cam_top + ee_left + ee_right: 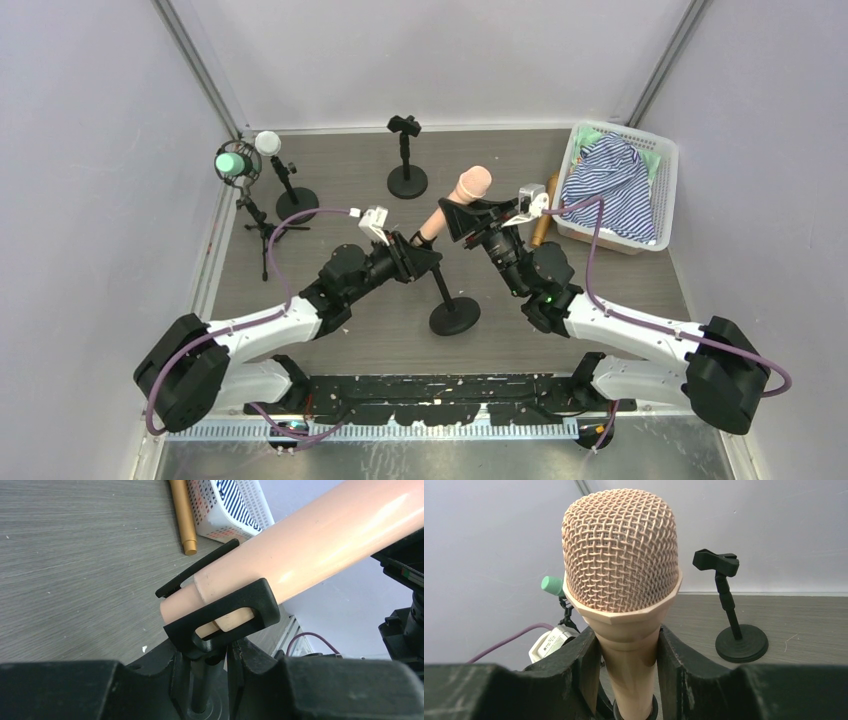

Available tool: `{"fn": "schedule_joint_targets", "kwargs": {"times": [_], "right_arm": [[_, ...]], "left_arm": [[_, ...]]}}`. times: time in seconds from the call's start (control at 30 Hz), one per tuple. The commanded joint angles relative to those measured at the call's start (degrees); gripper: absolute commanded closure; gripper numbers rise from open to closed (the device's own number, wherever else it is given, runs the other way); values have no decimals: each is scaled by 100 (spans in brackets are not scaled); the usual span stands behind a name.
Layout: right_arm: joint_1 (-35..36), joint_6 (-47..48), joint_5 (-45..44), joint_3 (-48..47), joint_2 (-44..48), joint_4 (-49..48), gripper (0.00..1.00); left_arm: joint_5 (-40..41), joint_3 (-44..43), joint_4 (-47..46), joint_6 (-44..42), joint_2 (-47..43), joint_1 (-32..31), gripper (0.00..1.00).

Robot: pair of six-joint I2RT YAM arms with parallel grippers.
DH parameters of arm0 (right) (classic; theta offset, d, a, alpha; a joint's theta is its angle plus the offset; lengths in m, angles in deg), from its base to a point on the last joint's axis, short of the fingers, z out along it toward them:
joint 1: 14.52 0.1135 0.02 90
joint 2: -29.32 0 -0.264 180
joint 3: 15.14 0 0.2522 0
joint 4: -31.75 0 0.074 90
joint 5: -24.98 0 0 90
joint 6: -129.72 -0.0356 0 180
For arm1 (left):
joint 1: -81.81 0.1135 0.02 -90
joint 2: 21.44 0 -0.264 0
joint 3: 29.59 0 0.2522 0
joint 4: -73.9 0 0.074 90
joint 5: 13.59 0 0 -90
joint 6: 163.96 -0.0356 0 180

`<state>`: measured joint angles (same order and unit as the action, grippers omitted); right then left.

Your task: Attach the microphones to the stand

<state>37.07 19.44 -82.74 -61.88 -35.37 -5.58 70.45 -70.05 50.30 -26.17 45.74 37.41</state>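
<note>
The peach-pink microphone (462,194) slants up over the table's middle. My right gripper (458,217) is shut on its body just below the mesh head (621,555). Its tail end sits inside the black clip (220,615) of the middle stand (454,315). My left gripper (424,256) is shut on that stand's pole (202,690) right under the clip. The mint green microphone (232,160) and the white microphone (268,143) are up on stands at the back left. The golden-brown microphone (544,212) lies on the table beside the basket.
An empty stand (406,150) with a clip stands at the back centre, also in the right wrist view (730,605). A white basket (660,190) holding a striped cloth sits at the back right. Grey walls close in both sides.
</note>
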Motion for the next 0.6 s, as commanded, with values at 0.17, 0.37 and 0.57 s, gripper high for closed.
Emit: {"fn": "schedule_joint_targets", "kwargs": {"times": [0.17,0.37,0.57], "right_arm": [[664,165,1121,247,-319,2000,99],[671,-272,758,277,-347,1942,99],[674,-708,502,379,-330,1682,99]], "left_arm": [[26,-1204,-3198,303,-275,-104,100],[65,-1200,-3317,327,-281,-105,99],[96,-1141,-3334,315,-352,-105,99]]}}
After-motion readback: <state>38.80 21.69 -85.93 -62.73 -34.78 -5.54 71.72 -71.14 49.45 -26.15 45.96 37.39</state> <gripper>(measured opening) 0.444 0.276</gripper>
